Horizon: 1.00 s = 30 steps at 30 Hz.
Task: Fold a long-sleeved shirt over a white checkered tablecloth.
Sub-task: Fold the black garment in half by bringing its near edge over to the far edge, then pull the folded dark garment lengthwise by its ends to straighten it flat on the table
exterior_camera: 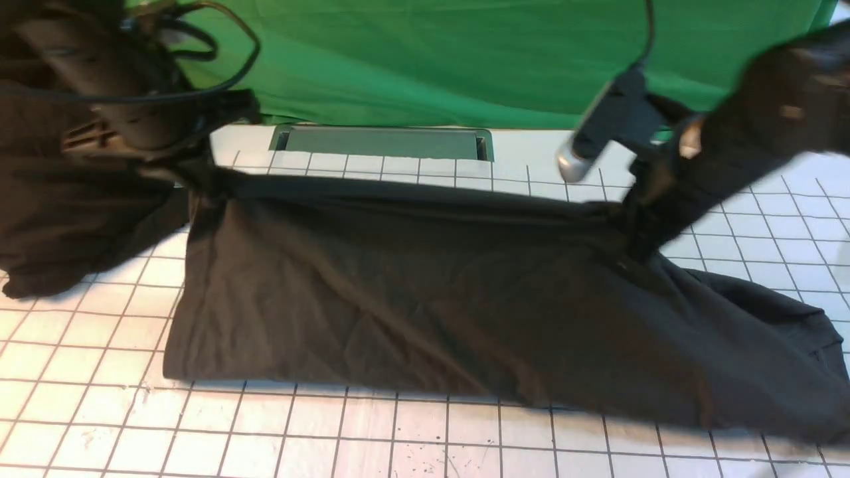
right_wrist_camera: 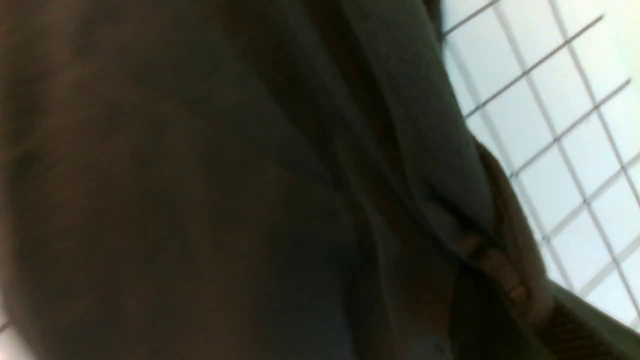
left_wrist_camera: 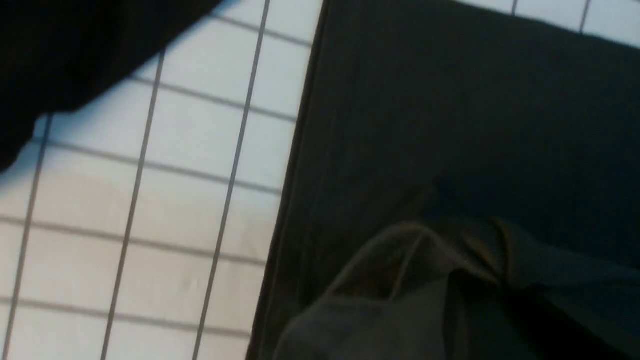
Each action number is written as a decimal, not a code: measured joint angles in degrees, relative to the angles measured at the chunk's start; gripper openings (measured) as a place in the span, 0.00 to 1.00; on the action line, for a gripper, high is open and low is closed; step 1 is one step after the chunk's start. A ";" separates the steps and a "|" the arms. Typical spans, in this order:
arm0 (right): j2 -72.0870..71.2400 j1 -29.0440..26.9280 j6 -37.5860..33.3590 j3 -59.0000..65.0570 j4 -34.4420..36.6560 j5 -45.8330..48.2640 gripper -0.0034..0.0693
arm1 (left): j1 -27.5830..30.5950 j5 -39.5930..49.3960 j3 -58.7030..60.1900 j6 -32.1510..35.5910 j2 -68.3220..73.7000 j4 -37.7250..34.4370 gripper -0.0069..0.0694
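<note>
The long-sleeved shirt [exterior_camera: 425,292] is a dark brownish-black sheet, print hidden. It hangs stretched between my two grippers with its lower edge resting on the white checkered tablecloth [exterior_camera: 265,438]. My left gripper [exterior_camera: 199,178] is shut on the shirt's raised upper left corner. My right gripper [exterior_camera: 636,222] is shut on the upper right part, and beyond it the fabric trails down to the right. In the left wrist view, bunched shirt fabric [left_wrist_camera: 425,280] hides the jaws beside the tablecloth [left_wrist_camera: 190,165]. In the right wrist view the shirt [right_wrist_camera: 200,175] fills most of the picture, puckered at the grip.
A green fabric drape [exterior_camera: 465,60] hangs behind the table. A grey recessed slot [exterior_camera: 382,141] lies at the table's back edge. Deeper-black cloth [exterior_camera: 73,219] lies heaped at the table's left, behind the left arm; the right arm [exterior_camera: 764,133] is bare.
</note>
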 joint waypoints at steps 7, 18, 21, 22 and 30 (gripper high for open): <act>15.53 -0.50 0.73 -11.38 -0.24 -1.89 0.15 | 0.54 -0.51 -14.09 0.64 15.88 2.99 0.13; 14.15 -0.50 8.35 -14.70 -0.73 6.00 0.78 | 0.77 -0.56 -20.84 3.91 21.74 6.65 0.45; 8.87 -1.42 11.33 -14.70 -0.79 10.98 0.75 | 0.82 1.22 -23.11 4.10 21.74 8.40 0.66; 7.23 -2.24 12.54 -14.70 -0.74 12.77 0.73 | 0.88 2.11 -23.98 4.35 21.68 8.66 0.72; 0.10 -14.91 14.90 -9.48 2.57 22.12 0.43 | 0.72 6.75 -27.37 14.02 16.80 -2.63 0.68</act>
